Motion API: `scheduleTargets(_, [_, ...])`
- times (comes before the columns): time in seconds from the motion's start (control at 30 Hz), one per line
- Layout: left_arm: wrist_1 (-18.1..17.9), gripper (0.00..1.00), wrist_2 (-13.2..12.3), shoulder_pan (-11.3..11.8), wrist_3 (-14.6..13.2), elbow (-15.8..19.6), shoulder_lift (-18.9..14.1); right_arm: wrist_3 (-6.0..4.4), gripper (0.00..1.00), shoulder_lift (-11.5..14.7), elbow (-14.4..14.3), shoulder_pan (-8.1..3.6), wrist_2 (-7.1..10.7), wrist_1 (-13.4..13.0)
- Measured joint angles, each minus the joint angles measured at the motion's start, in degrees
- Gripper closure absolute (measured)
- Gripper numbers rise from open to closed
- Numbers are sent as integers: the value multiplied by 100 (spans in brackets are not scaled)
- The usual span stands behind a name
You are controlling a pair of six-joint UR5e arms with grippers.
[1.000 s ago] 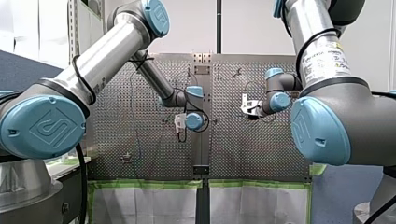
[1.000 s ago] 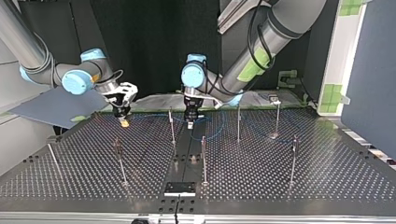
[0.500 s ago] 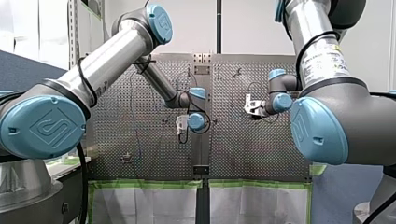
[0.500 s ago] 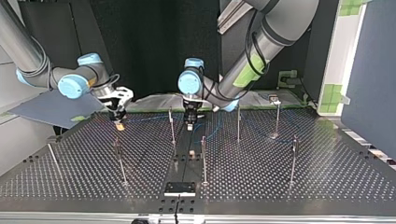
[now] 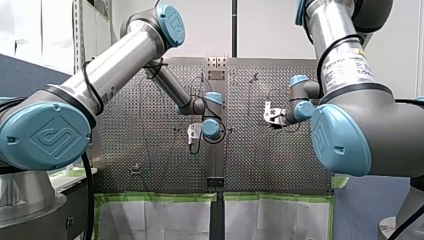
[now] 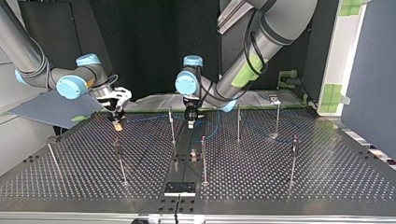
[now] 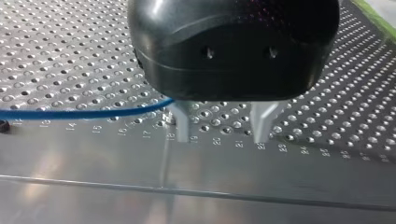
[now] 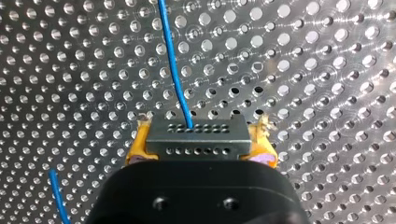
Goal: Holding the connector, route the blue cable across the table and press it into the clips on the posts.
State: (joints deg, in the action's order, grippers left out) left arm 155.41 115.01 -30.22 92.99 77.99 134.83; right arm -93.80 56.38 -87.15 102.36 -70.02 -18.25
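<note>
Yellow pads (image 8: 138, 150) of the right gripper (image 8: 200, 145) are clamping a grey connector (image 8: 196, 135), and the blue cable (image 8: 173, 70) is running from it out over the perforated table (image 8: 327, 70). The left gripper (image 7: 220, 125) is hovering low near the middle posts (image 6: 172, 125), its metal fingers (image 7: 181, 123) standing apart around nothing, the cable passing just beside one.

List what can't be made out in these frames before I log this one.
- Cable: left wrist view, it vanishes at a finger; the left gripper's body hides the rest.
- Posts: top view, clips too small to tell whether any holds the cable.
- Connector sides: right wrist view, covered by the right gripper's pads.
- Cable's path: front view, too thin to trace.
</note>
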Motion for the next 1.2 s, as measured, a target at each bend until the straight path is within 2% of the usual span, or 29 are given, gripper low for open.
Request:
scheduleTargets(0.23, [281,0,300,-100,16,2,-108,0,100,-8,0,-1,13,-1])
scheduleTargets(0.53, [551,0,464,-307,21,81,-233,0,100,-15,0,-27,41,-1])
scheduleTargets(0.87, [511,0,630,-594,24,440,-501,0,100,-27,0,-34,65,2])
scheduleTargets(1.2, [341,0,632,-984,47,653,-770,0,100,-33,0,-36,116,6])
